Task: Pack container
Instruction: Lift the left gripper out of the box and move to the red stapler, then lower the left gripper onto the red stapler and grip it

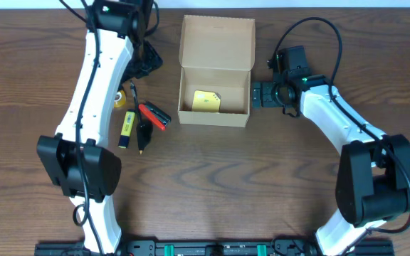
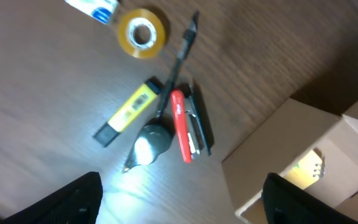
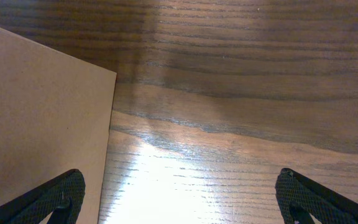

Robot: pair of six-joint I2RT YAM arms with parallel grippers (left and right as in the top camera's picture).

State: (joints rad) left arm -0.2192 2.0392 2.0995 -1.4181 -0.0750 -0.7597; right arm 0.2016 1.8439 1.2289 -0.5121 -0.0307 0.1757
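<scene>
Fingers (image 2: 73, 200) of the left gripper (image 2: 180, 186) hang spread and empty above a cluster of stationery on the left of the table (image 1: 212, 178). The right gripper (image 1: 253, 94) waits even wider, holding nothing, just beside the right wall of the container (image 1: 216, 117).

Nearest in the cluster lie a yellow highlighter (image 2: 129, 112) and a rounded black piece (image 2: 153, 142), too washed out by glare to name. A red-and-black tool (image 2: 184, 127), possibly a stapler, lies close against that piece. The rounded piece's slim black handle (image 2: 180, 53) slants away toward a roll of tape (image 2: 143, 31) farther off.

The container sits mid-table, right of the cluster, with its flap lid (image 1: 217, 41) thrown back on the far side and one yellow item (image 1: 206, 101) already inside.

The step in hand appears to be fetching the next piece. The highlighter looks the cleanest pick, since it lies at the cluster's left edge with bare table on one side. The fingers would do best to straddle its narrow sides squarely, come straight down and close on its middle. They should then lift clear before crossing the container's left wall and let go low inside, beside the yellow item.
</scene>
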